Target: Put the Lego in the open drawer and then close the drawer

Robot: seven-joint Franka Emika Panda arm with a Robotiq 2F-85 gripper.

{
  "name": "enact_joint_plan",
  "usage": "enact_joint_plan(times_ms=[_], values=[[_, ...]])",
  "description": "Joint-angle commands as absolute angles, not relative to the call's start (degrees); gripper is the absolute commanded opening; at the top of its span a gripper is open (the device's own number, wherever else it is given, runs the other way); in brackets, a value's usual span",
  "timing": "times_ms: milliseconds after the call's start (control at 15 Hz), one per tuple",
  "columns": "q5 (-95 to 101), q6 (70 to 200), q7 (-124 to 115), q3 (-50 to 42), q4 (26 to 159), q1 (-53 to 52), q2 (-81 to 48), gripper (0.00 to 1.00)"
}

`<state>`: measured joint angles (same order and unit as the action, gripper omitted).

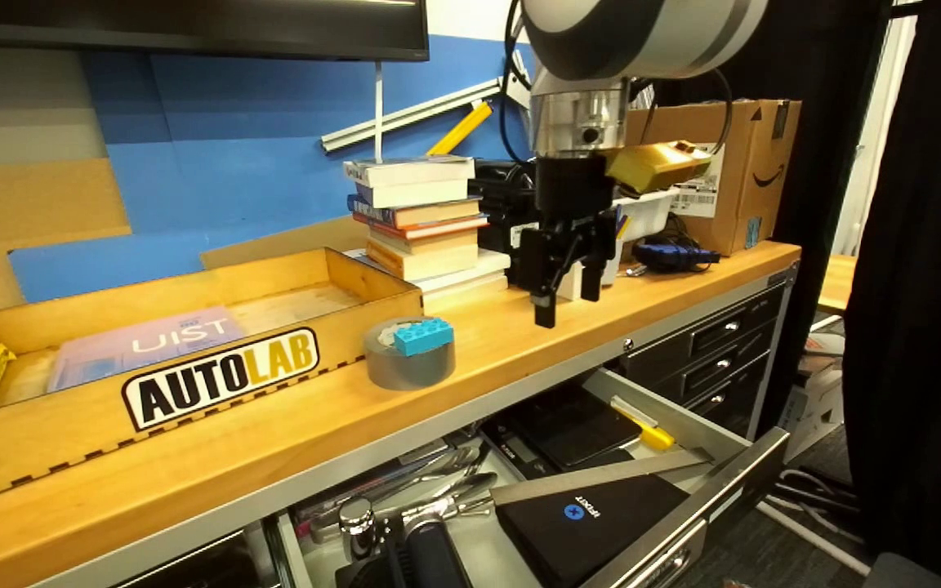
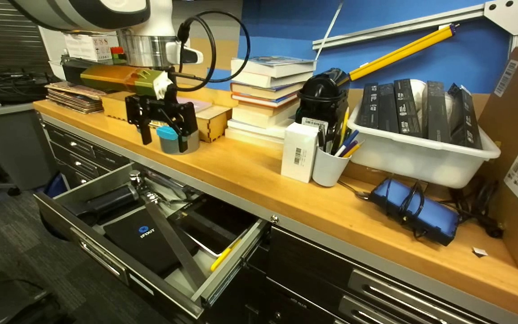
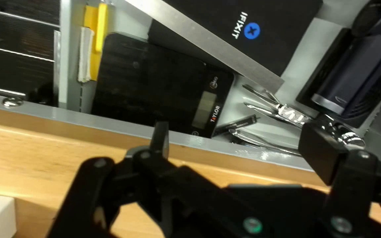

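The Lego (image 1: 424, 336) is a small cyan block resting on top of the grey tape roll (image 1: 411, 371) on the wooden bench; it also shows in an exterior view (image 2: 167, 132), partly behind the gripper. The only open drawer in view (image 1: 715, 498) (image 2: 63, 222) is pulled out below the bench. It holds a black iFixit case, a black scale and silvery tools, which also show in the wrist view with the drawer's side wall (image 3: 65, 49). My gripper (image 1: 568, 304) (image 2: 164, 140) (image 3: 240, 142) is open and empty above the bench's front edge, apart from the Lego.
A wooden AUTOLAB tray (image 1: 221, 376) lies beside the tape roll. A book stack (image 1: 421, 237), white box (image 2: 299, 153), pen cup (image 2: 330, 166), white bin (image 2: 421, 157) and cabled blue device (image 2: 414, 209) stand along the bench. A metal ruler (image 2: 173, 243) lies across the drawer.
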<state>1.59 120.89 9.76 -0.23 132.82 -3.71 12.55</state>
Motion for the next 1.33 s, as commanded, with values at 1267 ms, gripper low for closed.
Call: enact_joint_plan(times_ms=[1267], values=[[1.36,116.32,-6.31,6.37,109.02,-7.38,-10.01,1.0]])
